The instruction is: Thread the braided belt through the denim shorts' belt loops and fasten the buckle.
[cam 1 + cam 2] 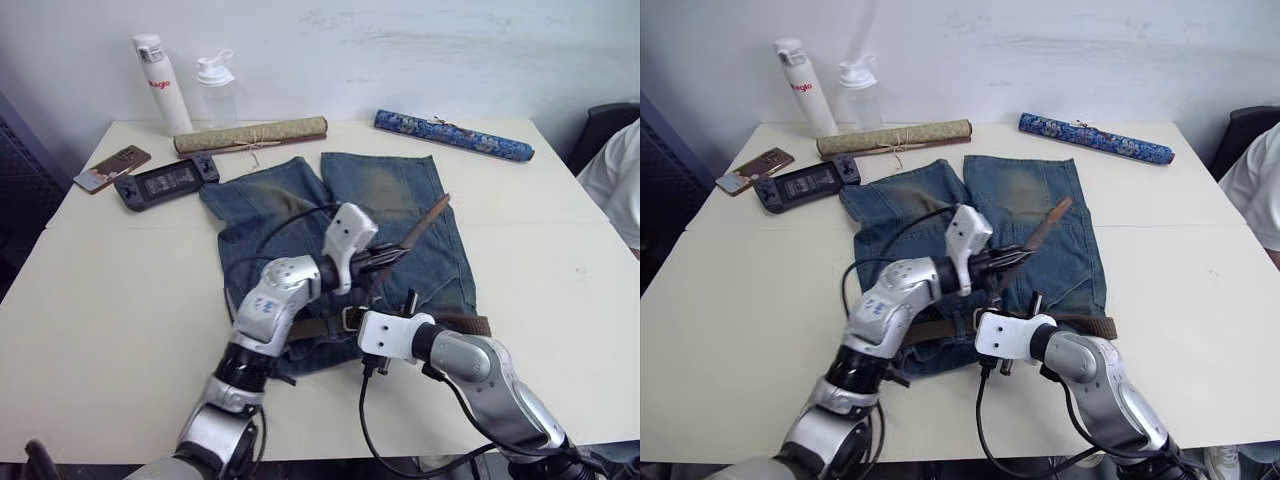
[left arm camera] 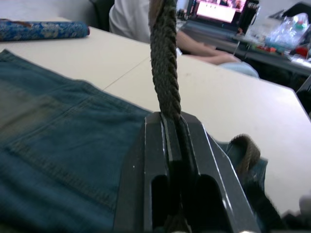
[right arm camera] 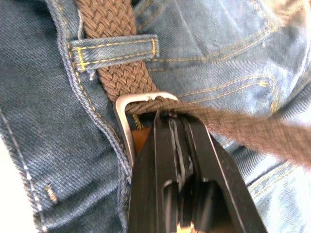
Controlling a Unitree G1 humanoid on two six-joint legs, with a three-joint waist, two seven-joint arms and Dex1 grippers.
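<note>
While the left end effector (image 2: 171, 127) pinches the braided belt (image 2: 164, 58), the right end effector (image 3: 176, 119) is pressed together at the buckle (image 3: 127, 121).

Left pincer (image 1: 388, 254) clamped, raised; right pincer (image 3: 171, 121) closed, low.

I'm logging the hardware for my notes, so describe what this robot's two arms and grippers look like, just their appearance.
Both arms have glossy silver-grey shells with black joints. The left arm carries small blue lettering on its forearm and ends in a white wrist housing; the right arm has a similar white housing. A black cable loops along each arm. The left gripper and right gripper each have two flat, angular black fingers.
</note>
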